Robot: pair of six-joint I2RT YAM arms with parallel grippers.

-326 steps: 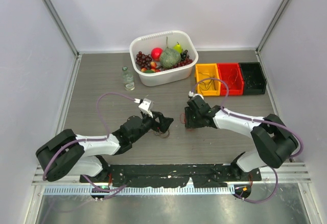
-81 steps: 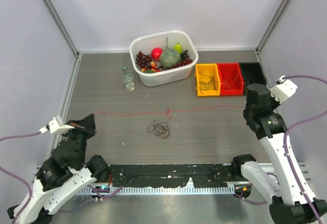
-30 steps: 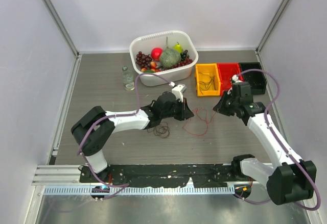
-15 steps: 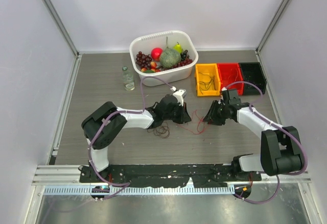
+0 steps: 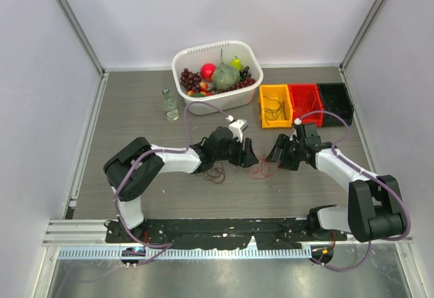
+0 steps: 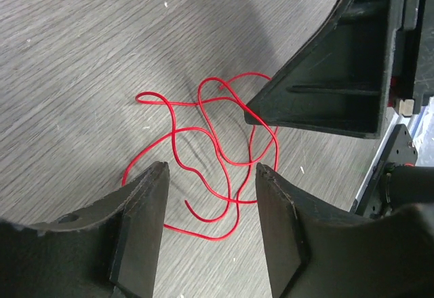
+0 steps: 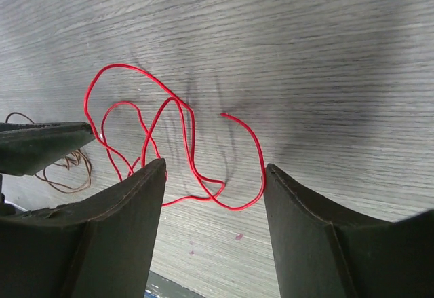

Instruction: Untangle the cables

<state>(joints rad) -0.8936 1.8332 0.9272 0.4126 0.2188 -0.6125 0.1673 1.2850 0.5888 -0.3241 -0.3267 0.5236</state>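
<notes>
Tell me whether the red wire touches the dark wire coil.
Apart: the top view shows a plain gap between the red wire and the dark coil.

A robotics laboratory test cell: two white-and-black arms, the left arm (image 5: 169, 159) and the right arm (image 5: 339, 169), sit bolted to a black base plate (image 5: 224, 230) at the near edge of a grey wood-grain table (image 5: 135, 108). Plain pale walls (image 5: 224, 13) framed by aluminium posts (image 5: 71, 20) box it in. Staged props line the far side: a white tub (image 5: 217, 101) of fruit, a small clear bottle (image 5: 169, 104), and a yellow bin (image 5: 262, 108), red bin (image 5: 306, 124) and black bin (image 5: 336, 104). Lilac hoses (image 5: 203, 104) loop off the arms, and a slotted cable duct (image 5: 203, 252) runs along the front.
</notes>
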